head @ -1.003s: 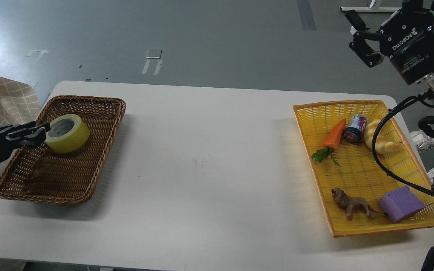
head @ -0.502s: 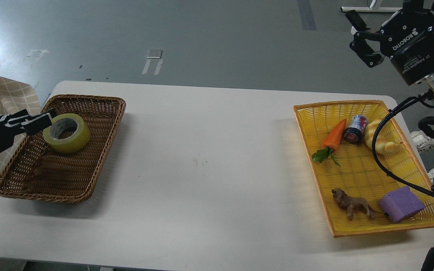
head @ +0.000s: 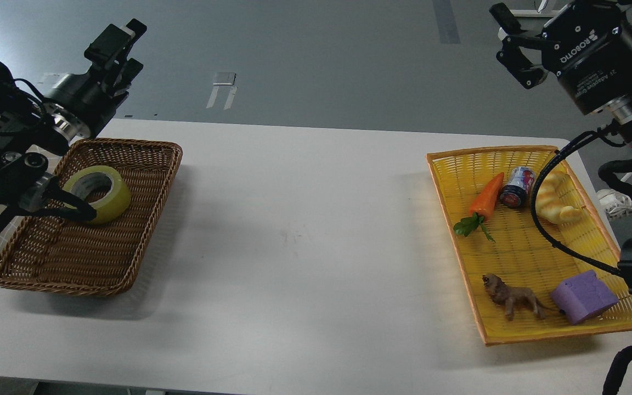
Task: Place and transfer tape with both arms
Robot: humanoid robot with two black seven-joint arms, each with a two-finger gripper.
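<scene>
Your tape (head: pixel 98 194) lies in the brown wicker basket (head: pixel 118 263) at the left end of the white worktop (head: pixel 305 230), in the basket's far half, toward its left wall. It rests nearly on one flat face but tipped, so the core's opening looks up and toward you — the roll's axis runs close to vertical, leaning a little toward the camera, and the grey-white core shows as an oval ring inside the yellow band. A black cable from your left arm crosses in front of the roll's near-left edge; whether it touches the roll you cannot tell from here. Your left gripper (head: pixel 121 44) is raised well above and behind the basket, over the grey floor, pointing up and to the right; its jaws are seen dark and nearly edge-on, but they stand open, and nothing shows between them. Your right gripper (head: pixel 511 41) hangs high at the upper right, beyond the worktop's far edge, pointing left — its jaws stand spread apart with nothing in them. Below it, on the right side of the worktop, the yellow tray (head: pixel 519 345) carries a carrot toy (head: pixel 487 203), a small can (head: pixel 518 187), a croissant toy (head: pixel 554 203), a lion figure (head: pixel 511 299) and a purple block (head: pixel 583 299), all well apart from the tape.
</scene>
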